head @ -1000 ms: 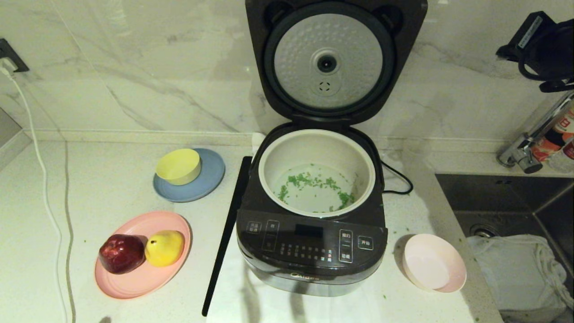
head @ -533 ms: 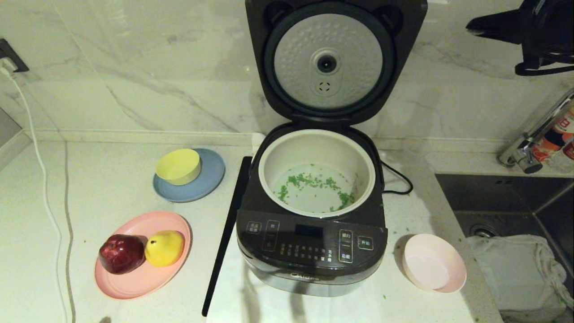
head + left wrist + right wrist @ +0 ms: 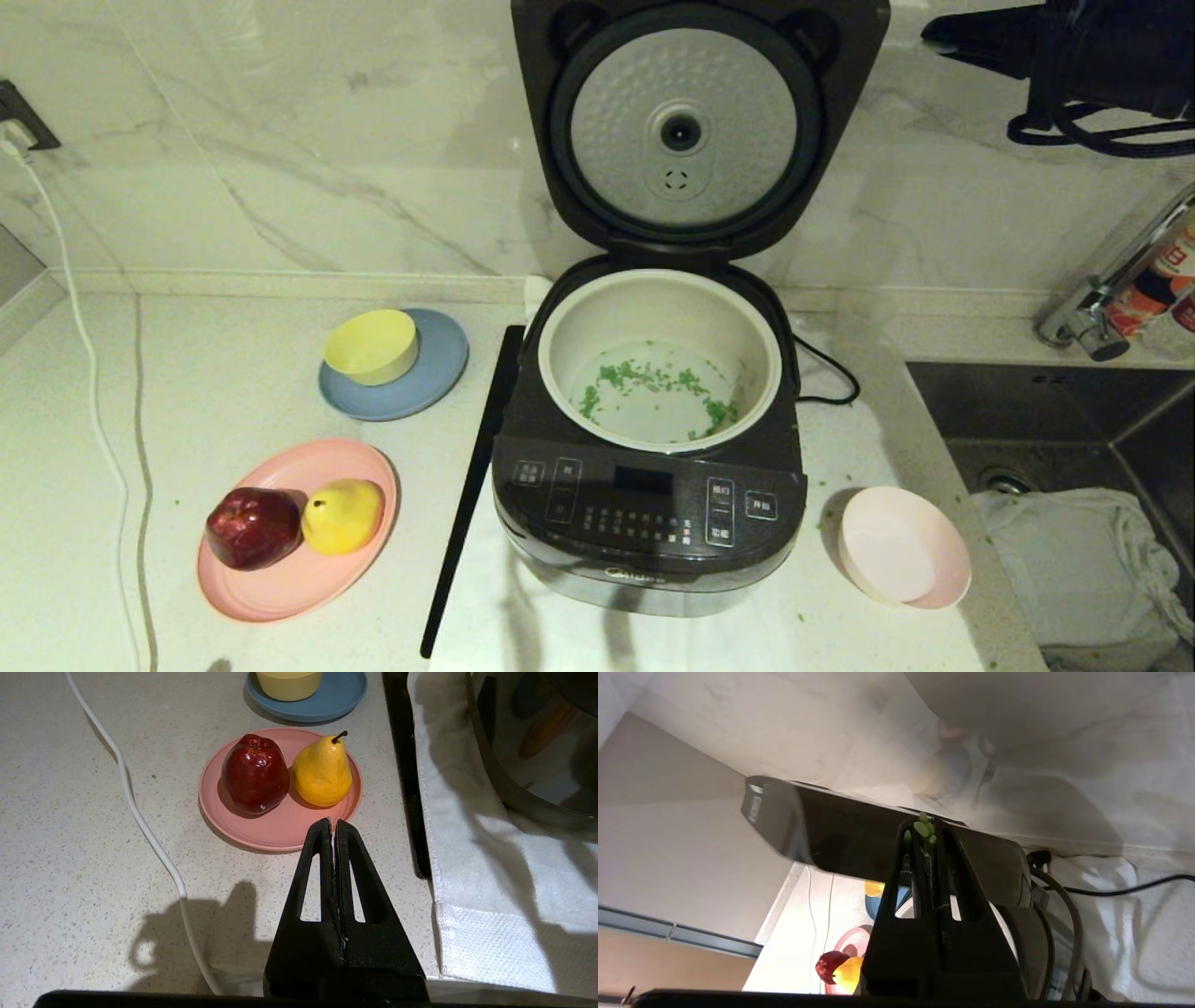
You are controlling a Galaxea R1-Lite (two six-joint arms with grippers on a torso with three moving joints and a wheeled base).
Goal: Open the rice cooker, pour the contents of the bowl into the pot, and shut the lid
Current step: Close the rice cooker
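The rice cooker (image 3: pixel 649 523) stands open mid-counter, its lid (image 3: pixel 695 131) upright with the dimpled silver disc facing me. Green contents (image 3: pixel 653 378) lie scattered on the bottom of the cream pot (image 3: pixel 653 303). The pink bowl (image 3: pixel 901 546) sits on the counter right of the cooker, with nothing showing inside. My right gripper (image 3: pixel 938 39) hangs high, right of the lid's top edge, pointing toward it. In the right wrist view this gripper (image 3: pixel 927 828) is shut, a few green bits (image 3: pixel 921 828) cling to its tips, and the lid (image 3: pixel 831 830) lies just beyond. My left gripper (image 3: pixel 332 823) is parked shut over the counter.
Left of the cooker are a yellow bowl (image 3: pixel 372 345) on a blue plate (image 3: pixel 439 369), a pink plate (image 3: pixel 280 579) with an apple and a pear, and a black strip (image 3: pixel 467 504). A sink (image 3: pixel 1046 420) with a cloth and a faucet (image 3: pixel 1092 308) lies right. A white cable (image 3: pixel 93 392) runs at far left.
My right gripper has moved left along the top of the head view toward the lid's upper right corner, and its wrist has turned. Everything on the counter is as before.
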